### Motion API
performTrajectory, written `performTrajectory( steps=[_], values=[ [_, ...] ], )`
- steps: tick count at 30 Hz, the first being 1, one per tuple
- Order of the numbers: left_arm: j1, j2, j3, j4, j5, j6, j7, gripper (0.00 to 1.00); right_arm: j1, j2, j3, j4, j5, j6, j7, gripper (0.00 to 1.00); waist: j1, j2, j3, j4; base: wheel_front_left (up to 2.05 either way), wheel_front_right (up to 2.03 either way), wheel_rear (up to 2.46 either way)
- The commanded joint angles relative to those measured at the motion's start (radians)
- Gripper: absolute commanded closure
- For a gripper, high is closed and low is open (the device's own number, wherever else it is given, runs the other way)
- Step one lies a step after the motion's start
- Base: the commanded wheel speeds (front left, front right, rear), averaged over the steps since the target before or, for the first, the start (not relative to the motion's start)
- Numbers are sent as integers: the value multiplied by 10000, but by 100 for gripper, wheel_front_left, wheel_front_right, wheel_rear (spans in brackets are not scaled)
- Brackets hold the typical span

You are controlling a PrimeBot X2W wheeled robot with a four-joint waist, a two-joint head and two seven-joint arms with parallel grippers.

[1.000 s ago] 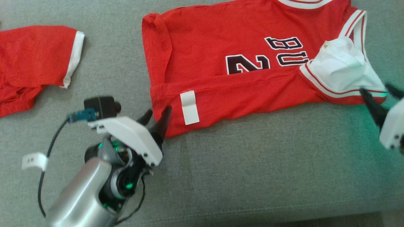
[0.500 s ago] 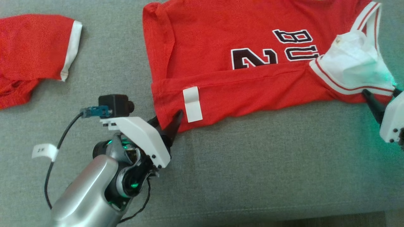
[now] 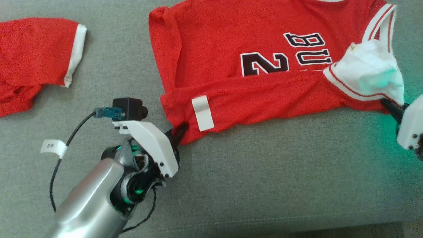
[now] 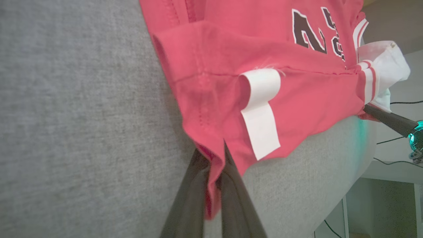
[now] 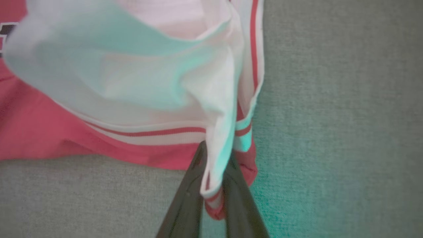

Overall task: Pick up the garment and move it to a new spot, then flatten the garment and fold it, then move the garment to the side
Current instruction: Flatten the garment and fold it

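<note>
jersey [image 3: 231,43] top cut off at edge.

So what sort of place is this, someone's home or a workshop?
Probably a home-like test room. The red jersey lies on a grey upholstered cushion, like a sofa seat, with another red garment nearby. Past the cushion's edge stands white furniture with loose cables.

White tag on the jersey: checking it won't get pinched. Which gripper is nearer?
Left. The left gripper grips the jersey at its hem corner, just beside the white tag; the right gripper grips the striped armhole edge at the far end.
</note>
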Motion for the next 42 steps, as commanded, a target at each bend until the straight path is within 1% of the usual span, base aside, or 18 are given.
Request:
performTrajectory(
  steps=[1,3,6,10,13,15,17,18,19,20,25,29,32,34,35,38,42],
  values=[
    [-81,385,146,-100,-44,-13,115,100,6,-497,73,-200,129,-7,150,100,-1,0,-136,-5,0,0,0],
    [-59,758,114,-357,69,-58,263,100,48,-817,72,-372,440,-7,461,100,-1,0,-318,-13,0,0,0],
    [216,1267,125,-1158,38,-3,549,100,373,-1503,41,-888,1019,-7,1103,100,-1,0,-562,0,0,0,0],
    [956,1875,50,-2560,-85,266,932,100,1358,-2438,-219,-1694,1910,-7,2045,100,-1,0,-692,32,0,0,0],
    [1559,2086,-16,-3375,-179,545,1016,100,2300,-2904,-468,-2229,2449,-7,2540,100,-1,0,-662,79,0,0,0],
    [1936,2111,-74,-3622,-245,709,997,100,2836,-3034,-591,-2525,2641,-7,2666,100,-1,0,-588,92,0,0,0],
    [2180,2082,-123,-3588,-240,824,908,100,3183,-3009,-694,-2677,2576,-7,2511,100,-1,0,-490,110,0,0,0],
    [2236,2052,-147,-3506,-194,854,836,78,3307,-2965,-685,-2708,2496,-7,2434,85,-1,0,-457,116,0,0,0],
    [2269,1983,-151,-3416,-168,873,741,34,3389,-2929,-632,-2758,2417,-7,2349,52,-1,0,-435,119,0,0,0],
    [2278,1919,-160,-3326,-133,876,651,0,3428,-2904,-577,-2818,2323,-7,2222,0,-1,0,-419,115,0,0,0],
    [2241,1713,-29,-3130,7,899,194,0,3433,-2776,-704,-2978,2113,-7,1692,0,-1,0,-472,68,0,0,0],
    [2205,2038,281,-3351,188,1083,18,0,3354,-2962,-1158,-3295,2258,-7,1359,0,-1,0,-517,60,0,0,0],
    [1775,2314,663,-3633,477,1333,-82,0,2620,-2974,-1713,-3618,2371,-7,1015,0,-1,0,-288,93,0,0,0],
    [1052,2277,747,-3693,773,1460,5,0,1761,-2988,-1852,-3628,2148,-7,713,0,-1,0,58,215,0,0,0],
    [595,2129,730,-3646,875,1482,93,0,1287,-2988,-1893,-3525,1970,-7,587,0,-1,0,263,311,0,0,0],
    [-871,1359,543,-3140,999,1437,417,0,-263,-2921,-1665,-3082,1521,-7,430,0,-1,0,909,636,0,0,0],
    [-2526,598,135,-2042,1394,1296,756,0,-2499,-2604,-919,-2164,917,-7,545,0,-1,0,1728,968,0,0,0]
  ],
)
